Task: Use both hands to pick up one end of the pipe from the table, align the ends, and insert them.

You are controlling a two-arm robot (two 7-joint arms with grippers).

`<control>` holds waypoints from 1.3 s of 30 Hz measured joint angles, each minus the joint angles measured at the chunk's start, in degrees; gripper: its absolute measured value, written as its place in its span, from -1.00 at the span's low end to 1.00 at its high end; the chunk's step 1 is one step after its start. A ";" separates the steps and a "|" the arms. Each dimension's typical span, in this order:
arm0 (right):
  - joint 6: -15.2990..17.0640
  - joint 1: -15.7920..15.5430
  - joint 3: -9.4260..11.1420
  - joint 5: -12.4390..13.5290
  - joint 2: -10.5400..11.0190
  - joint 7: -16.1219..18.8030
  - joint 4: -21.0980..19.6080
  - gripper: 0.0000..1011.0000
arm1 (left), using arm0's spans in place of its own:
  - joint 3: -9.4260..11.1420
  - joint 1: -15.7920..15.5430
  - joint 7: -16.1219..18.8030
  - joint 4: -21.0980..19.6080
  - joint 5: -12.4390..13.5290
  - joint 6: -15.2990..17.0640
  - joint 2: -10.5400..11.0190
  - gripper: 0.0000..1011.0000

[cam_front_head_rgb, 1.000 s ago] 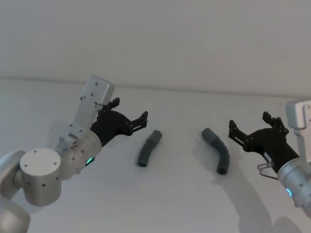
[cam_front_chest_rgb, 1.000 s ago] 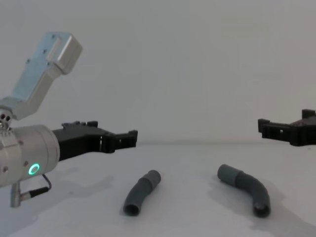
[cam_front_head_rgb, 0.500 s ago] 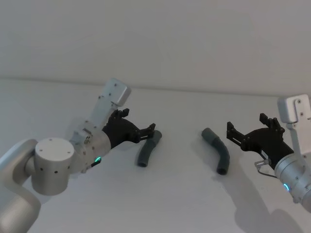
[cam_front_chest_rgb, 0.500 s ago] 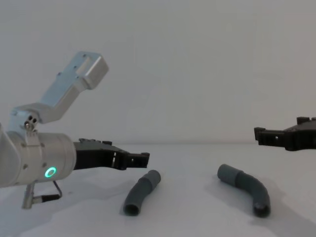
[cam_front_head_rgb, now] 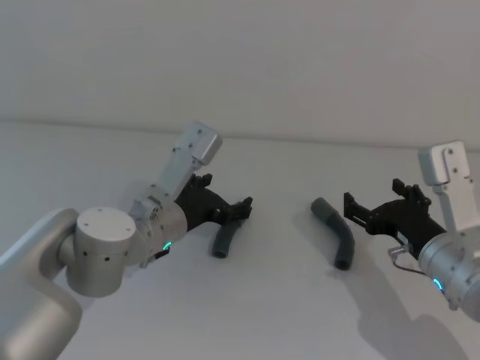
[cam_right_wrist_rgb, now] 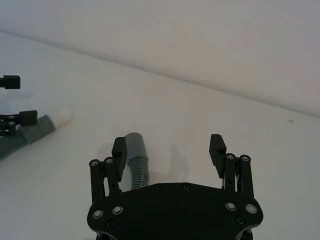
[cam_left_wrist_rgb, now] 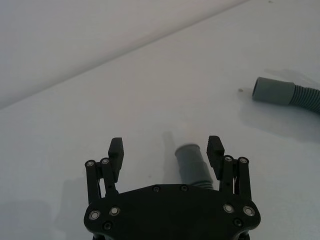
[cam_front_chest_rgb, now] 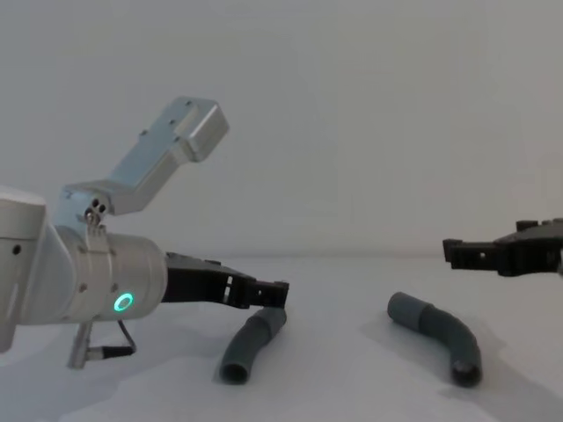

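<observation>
We see a plain white table (cam_front_head_rgb: 247, 315) running across the whole scene, with both arms reaching in over it from the near side. The left arm (cam_front_head_rgb: 97, 259) is the bulkier shape in the head view, and the right arm (cam_front_head_rgb: 450, 270) enters from the right edge.

The left gripper (cam_left_wrist_rgb: 165, 148) sits low over the table with its fingers spread wide, holding nothing. It straddles the far end of the left pipe piece (cam_front_head_rgb: 223, 241). From its wrist camera that end lies inside the gap, just beside one finger (cam_left_wrist_rgb: 215, 149), and we cannot quite tell whether the two touch.

The right gripper (cam_right_wrist_rgb: 168, 145) is likewise wide open and empty. In the chest view it hangs above the level of the right pipe piece (cam_front_chest_rgb: 440, 332), slightly to its right. From its own wrist camera the piece's far end lies within the gap, close to one finger (cam_right_wrist_rgb: 119, 150).

Both pieces lie flat on the table, well apart from each other. Each is slightly bent, and their far ends are turned towards one another. The left piece ends in a grey collar, pointing towards the right piece's wider collar (cam_left_wrist_rgb: 272, 91). A small green ring (cam_front_chest_rgb: 124, 303) glows on the left arm.
</observation>
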 joint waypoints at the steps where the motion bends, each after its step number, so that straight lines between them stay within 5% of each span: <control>1: 0.25 0.15 -0.10 0.00 -0.02 0.11 0.13 0.98 | 0.05 0.15 0.23 -0.21 0.06 0.52 -0.20 0.98; 19: 5.38 3.18 -2.89 -1.54 -0.15 3.01 1.99 0.98 | 0.58 2.99 2.32 -5.09 0.89 6.81 -1.17 0.98; 39: 8.76 6.56 -6.94 -5.13 0.30 5.51 5.44 0.98 | 0.32 4.53 3.56 -7.60 2.32 9.51 -1.31 0.98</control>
